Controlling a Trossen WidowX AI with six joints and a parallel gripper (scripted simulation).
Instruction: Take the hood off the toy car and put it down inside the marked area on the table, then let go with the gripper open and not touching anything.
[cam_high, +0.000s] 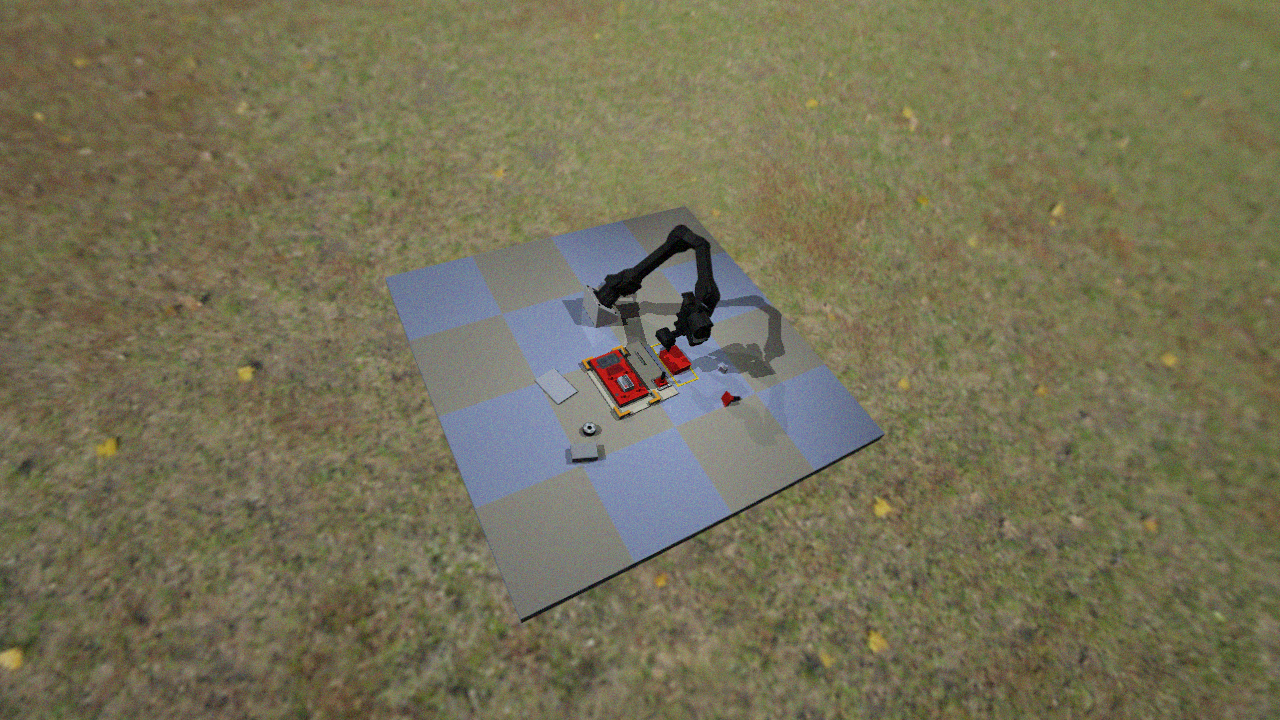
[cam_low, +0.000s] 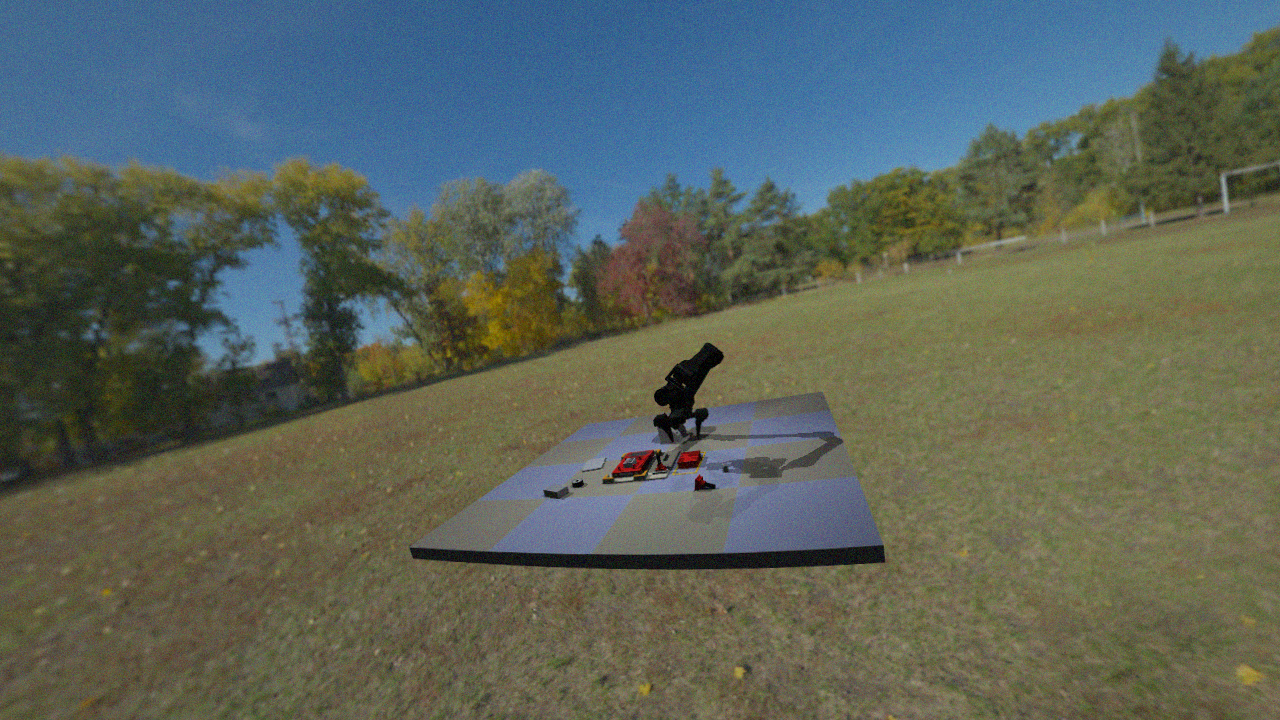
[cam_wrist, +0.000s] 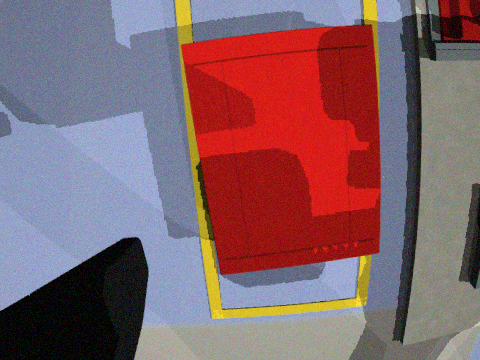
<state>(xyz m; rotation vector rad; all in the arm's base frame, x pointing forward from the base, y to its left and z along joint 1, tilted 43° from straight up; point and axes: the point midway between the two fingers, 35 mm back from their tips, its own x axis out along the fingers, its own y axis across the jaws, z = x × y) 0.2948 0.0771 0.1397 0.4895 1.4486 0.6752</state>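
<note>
The red hood (cam_high: 674, 359) (cam_low: 688, 459) (cam_wrist: 280, 147) lies flat on the table within the yellow marked rectangle (cam_wrist: 182, 7), and its side edges cover parts of the yellow lines. The toy car (cam_high: 621, 374) (cam_low: 634, 465) (cam_wrist: 440, 174), red on a grey base, stands just beside the rectangle. My gripper (cam_high: 668, 339) (cam_low: 680, 434) is open and empty and hangs a little above the hood, clear of it. In the wrist view only one black finger (cam_wrist: 74, 334) shows, at the bottom left, apart from the hood.
A grey plate (cam_high: 555, 385), a small wheel (cam_high: 589, 428) and a grey block (cam_high: 585, 452) lie left of and in front of the car. A small red part (cam_high: 729, 398) and a tiny grey part (cam_high: 722, 367) lie to the right of the hood. The checkered table (cam_high: 554, 537) ends in grass all round.
</note>
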